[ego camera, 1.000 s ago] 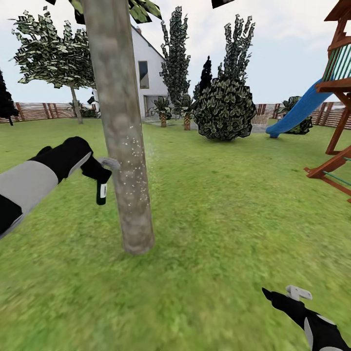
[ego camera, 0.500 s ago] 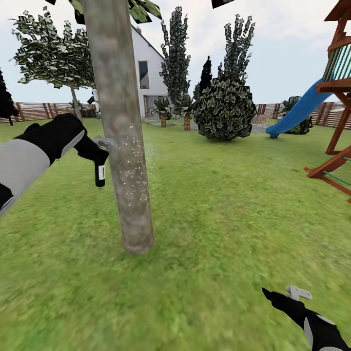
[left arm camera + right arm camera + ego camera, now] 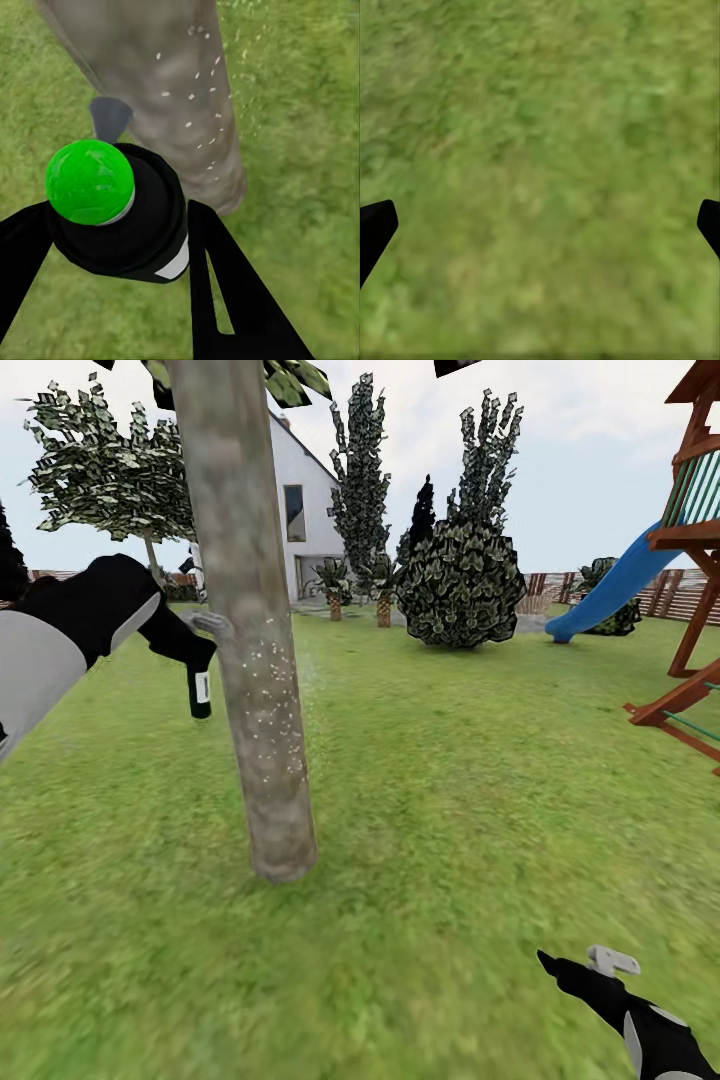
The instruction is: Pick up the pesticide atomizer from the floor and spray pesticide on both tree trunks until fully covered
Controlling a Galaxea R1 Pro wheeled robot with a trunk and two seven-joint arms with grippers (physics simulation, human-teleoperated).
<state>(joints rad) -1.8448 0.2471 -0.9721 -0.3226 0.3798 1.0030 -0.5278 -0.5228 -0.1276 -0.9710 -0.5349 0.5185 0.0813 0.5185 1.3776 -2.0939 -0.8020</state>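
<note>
Clearly the left gripper, jaws clenched on the bottle, sits just left of the trunk; crowding risks uneven speckling. Right gripper jaws hang released.

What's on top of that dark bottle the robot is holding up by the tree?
The bottle, gripped in the left gripper, has a round bright green cap on top. Past it stands the tree trunk, flecked with white spray specks. The bottle hides the grass directly beneath it.

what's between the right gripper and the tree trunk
Only bare grass: in the head view the right gripper sits low over the lawn, well apart from the tree trunk.
</note>
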